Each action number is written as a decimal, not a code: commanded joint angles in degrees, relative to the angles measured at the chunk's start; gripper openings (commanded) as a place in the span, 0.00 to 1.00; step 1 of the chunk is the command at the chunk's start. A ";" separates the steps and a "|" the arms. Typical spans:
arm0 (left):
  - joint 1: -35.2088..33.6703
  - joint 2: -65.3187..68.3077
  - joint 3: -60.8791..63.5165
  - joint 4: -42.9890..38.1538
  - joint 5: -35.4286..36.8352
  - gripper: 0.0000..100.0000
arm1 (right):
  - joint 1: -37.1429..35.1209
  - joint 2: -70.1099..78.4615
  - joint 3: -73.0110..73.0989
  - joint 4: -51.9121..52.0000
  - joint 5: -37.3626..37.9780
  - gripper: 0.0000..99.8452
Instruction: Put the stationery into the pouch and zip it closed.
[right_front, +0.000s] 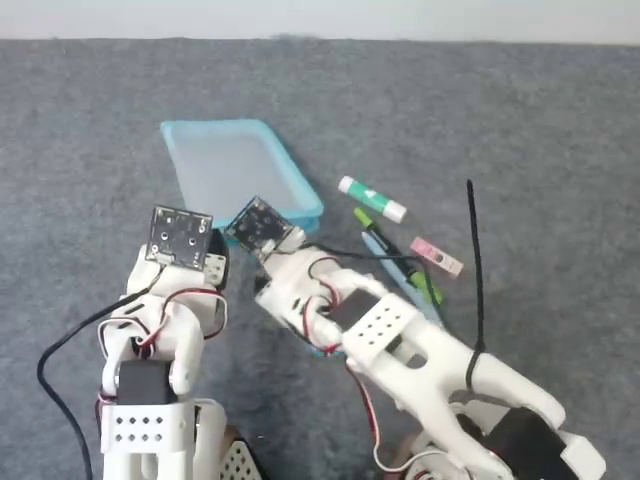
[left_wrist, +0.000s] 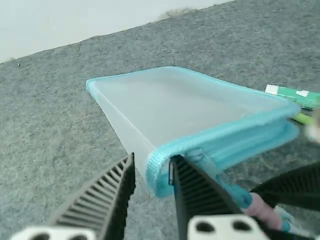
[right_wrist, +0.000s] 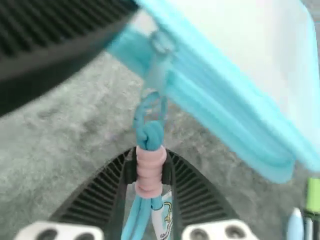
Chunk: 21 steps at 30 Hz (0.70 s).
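Left gripper (left_wrist: 152, 165): narrowly parted, astride the near corner of the pouch (left_wrist: 190, 110), one finger (left_wrist: 196, 196) against its trim. Right gripper (right_wrist: 149, 159): clamped on the pink bead (right_wrist: 150, 175) of the zip pull. Right of the pouch, on the carpet (right_front: 560, 120): glue stick (right_front: 372, 199), green pen (right_front: 400, 255), pink eraser (right_front: 437, 256).

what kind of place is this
Probably a robotics test bench: two small arms on a grey mat, a pouch and pens laid out, the right gripper shut on the zip pull.
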 joint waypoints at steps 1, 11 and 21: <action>-0.18 -1.14 -2.24 0.18 0.62 0.10 | 3.38 -5.85 -8.09 13.76 -0.18 0.01; -0.53 -1.23 -1.19 0.00 0.79 0.11 | 5.49 -25.01 -7.47 28.44 3.60 0.01; -0.53 -1.23 1.10 -1.85 0.79 0.20 | 5.67 -45.14 -7.21 41.80 9.05 0.01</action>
